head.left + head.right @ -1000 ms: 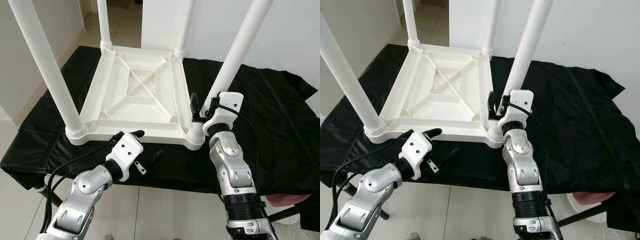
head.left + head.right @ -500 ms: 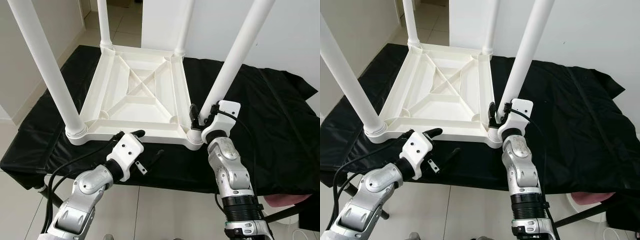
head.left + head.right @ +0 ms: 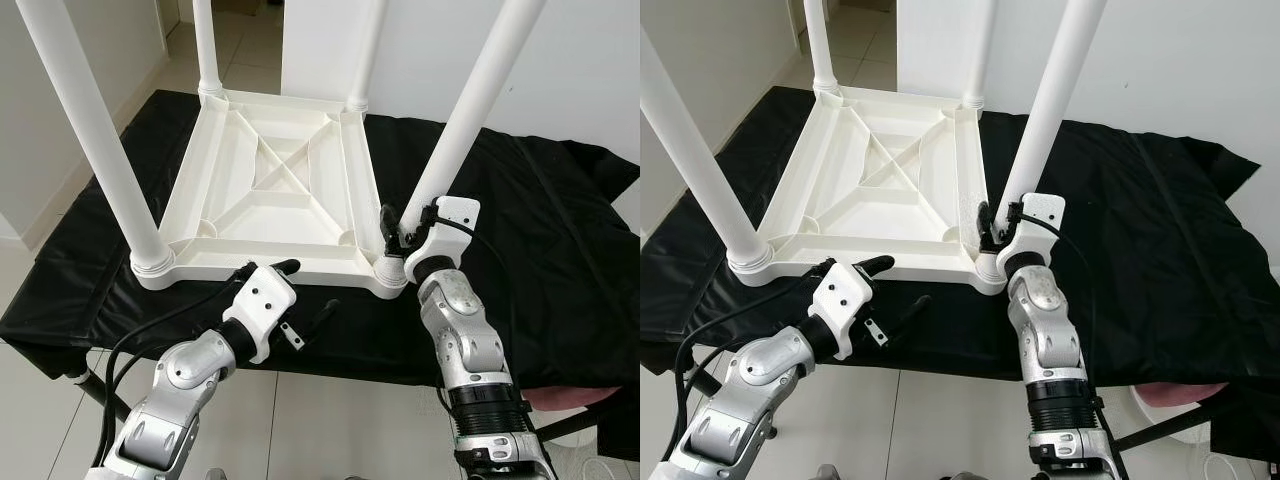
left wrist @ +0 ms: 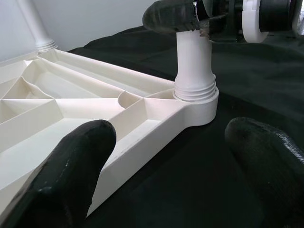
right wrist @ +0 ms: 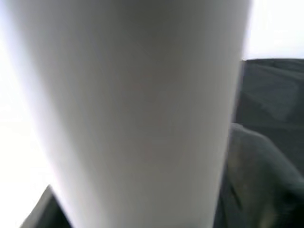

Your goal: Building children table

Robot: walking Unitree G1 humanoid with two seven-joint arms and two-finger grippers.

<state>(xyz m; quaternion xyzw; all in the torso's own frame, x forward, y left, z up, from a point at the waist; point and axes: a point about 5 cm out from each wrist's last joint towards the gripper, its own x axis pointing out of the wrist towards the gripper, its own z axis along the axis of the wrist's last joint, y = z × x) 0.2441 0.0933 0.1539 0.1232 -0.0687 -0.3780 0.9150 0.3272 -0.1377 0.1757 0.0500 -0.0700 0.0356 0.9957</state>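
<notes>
The white children's table (image 3: 270,190) lies upside down on a black cloth (image 3: 540,230), with its white legs standing up from the corner sockets. My right gripper (image 3: 408,226) is shut around the base of the near right leg (image 3: 470,110), just above its socket (image 3: 392,275). In the right wrist view that leg (image 5: 133,109) sits very close. My left gripper (image 3: 300,288) hovers open at the table's near edge, one finger over the rim and the other over the cloth. In the left wrist view the open gripper (image 4: 173,156) faces the same socket (image 4: 195,92).
The near left leg (image 3: 95,130) rises steeply beside my left arm. The cloth-covered surface ends just in front of me, above a light tiled floor (image 3: 320,430). White walls and a doorway stand behind. A pinkish object (image 3: 575,400) shows at the lower right.
My right gripper has slid down the near right leg toward its socket. My left gripper has shifted slightly right along the table's near edge, still open.
</notes>
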